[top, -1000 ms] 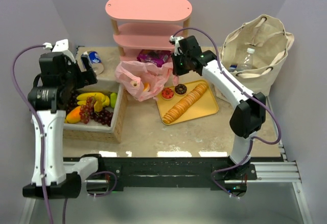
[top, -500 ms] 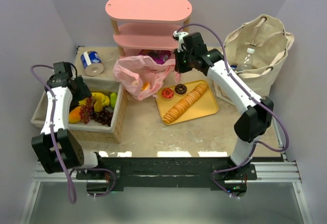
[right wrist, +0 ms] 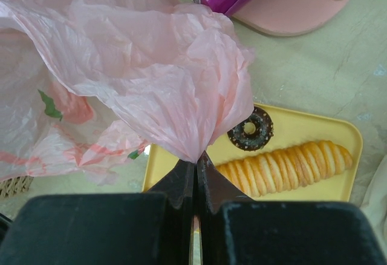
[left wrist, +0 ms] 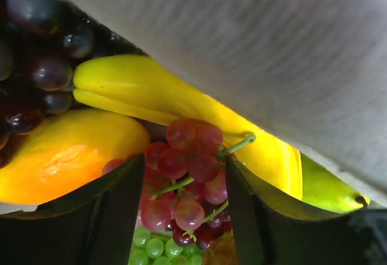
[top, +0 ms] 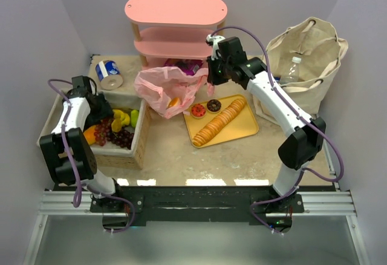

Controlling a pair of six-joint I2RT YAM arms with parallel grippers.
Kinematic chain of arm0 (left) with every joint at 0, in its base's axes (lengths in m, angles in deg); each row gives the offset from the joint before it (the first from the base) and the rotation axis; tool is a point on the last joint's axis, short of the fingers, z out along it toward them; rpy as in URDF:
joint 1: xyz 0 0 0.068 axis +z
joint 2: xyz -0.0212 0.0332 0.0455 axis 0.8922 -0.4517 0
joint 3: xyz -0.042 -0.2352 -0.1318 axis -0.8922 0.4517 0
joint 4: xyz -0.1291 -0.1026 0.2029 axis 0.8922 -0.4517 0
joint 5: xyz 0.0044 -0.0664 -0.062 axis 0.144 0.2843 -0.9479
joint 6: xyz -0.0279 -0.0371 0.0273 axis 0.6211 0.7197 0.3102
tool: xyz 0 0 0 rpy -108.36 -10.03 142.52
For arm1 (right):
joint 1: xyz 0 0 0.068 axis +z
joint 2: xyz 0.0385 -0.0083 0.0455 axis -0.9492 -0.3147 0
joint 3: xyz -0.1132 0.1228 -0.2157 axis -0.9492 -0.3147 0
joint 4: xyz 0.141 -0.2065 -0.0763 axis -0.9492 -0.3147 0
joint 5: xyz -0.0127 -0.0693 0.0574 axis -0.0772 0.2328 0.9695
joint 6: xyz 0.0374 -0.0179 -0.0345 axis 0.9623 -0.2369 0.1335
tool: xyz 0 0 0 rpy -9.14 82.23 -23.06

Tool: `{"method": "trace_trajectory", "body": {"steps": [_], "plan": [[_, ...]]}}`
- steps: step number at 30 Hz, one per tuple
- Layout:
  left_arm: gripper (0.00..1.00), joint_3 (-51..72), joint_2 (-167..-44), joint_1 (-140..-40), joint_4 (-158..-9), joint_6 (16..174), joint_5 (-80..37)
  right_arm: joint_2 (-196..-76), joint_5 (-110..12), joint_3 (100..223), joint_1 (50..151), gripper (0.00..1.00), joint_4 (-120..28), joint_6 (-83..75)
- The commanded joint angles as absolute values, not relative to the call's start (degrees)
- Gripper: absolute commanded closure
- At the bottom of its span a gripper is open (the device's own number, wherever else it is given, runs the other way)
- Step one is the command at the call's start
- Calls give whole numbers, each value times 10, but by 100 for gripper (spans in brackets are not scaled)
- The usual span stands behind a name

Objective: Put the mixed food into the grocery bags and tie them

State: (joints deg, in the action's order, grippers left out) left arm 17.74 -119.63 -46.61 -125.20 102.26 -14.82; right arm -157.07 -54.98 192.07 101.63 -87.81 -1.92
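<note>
Over beige tabletop (top: 181,150), left gripper (left wrist: 184,171) stood parted around a red grape bunch (left wrist: 192,147); right gripper (right wrist: 195,163) clamped crinkly translucent pink plastic bag (right wrist: 151,83).

Table (top: 199,162): beige, mottled top.

Directly on it, left to right:
- woven basket (top: 143,137) at the left edge
- blue-and-white can (top: 109,73) behind the basket, near the back left corner
- pink three-tier shelf (top: 175,8) at back centre, with a purple packet (top: 181,67) on its lowest tier
- pink plastic bag (top: 158,88) in front of the shelf, its left side touching the basket corner
- yellow tray (top: 242,133), set at an angle, just right of that bag
- canvas bag (top: 309,65), upright with its mouth open, back right
</note>
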Motion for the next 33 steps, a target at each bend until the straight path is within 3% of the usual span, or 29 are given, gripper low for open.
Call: {"method": "trace_trajectory", "body": {"steps": [1, 5, 9, 13, 21, 33], "plan": [[39, 200, -1204, -464, -1214, 1011, -173, -1545, -556, 1939, 1017, 100, -863, -7], [51, 206, -1223, -464, -1190, 1011, -224, -1553, -549, 1948, 1016, 100, -863, -7], [84, 216, -1214, -467, -1182, 1011, -226, -1557, -552, 1952, 1016, 100, -863, -5], [99, 209, -1185, -466, -1193, 1005, -195, -1557, -549, 1952, 1016, 100, -864, -3], [100, 176, -1048, -467, -1193, 1023, -159, -1563, -551, 1970, 1016, 100, -865, -6], [100, 136, -896, -470, -1027, 1004, -326, -1582, -549, 1995, 1017, 100, -870, -12]]}}
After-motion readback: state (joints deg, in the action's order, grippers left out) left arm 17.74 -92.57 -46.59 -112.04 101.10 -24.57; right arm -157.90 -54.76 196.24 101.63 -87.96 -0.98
